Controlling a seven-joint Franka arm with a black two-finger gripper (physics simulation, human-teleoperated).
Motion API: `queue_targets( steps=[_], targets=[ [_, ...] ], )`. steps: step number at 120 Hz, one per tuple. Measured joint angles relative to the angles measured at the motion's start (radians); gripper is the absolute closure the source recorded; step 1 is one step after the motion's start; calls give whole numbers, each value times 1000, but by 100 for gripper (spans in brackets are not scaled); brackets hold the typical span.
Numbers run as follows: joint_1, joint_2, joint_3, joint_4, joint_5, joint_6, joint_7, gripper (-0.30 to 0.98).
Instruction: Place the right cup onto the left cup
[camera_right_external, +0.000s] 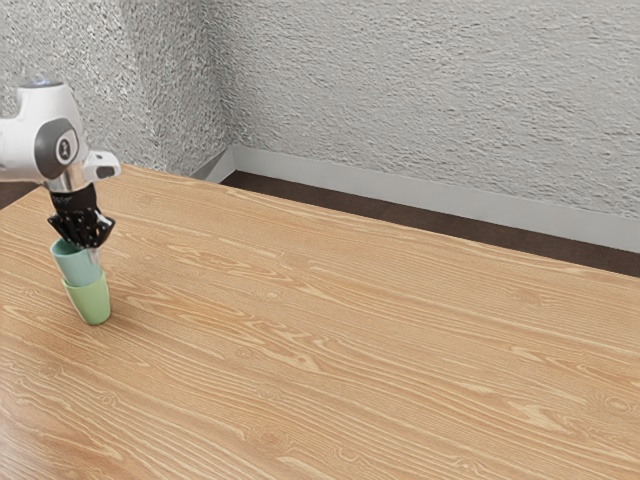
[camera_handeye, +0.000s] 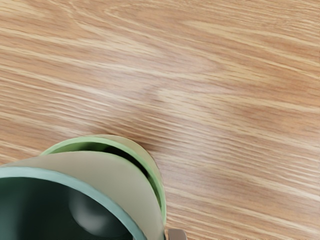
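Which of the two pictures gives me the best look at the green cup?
The exterior view shows the green cup best: its outer side is visible down to the table. The wrist view looks from above and shows just part of its rim and side, the rest being hidden by the blue-green cup in its mouth.

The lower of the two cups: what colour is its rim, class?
The lower cup's smooth, round rim is light green, seen best in the wrist view.

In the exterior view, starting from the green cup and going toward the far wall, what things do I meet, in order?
Green cup, table's far edge, dark floor, pale baseboard, rough grey wall.
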Motion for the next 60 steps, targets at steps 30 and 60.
queue_targets(
  steps=[30,60],
  targets=[
    [0,-6,-2,-2,-30,-2,6,26],
    [-8,-115,-8,-23,-33,-38,10,8]
  ],
)
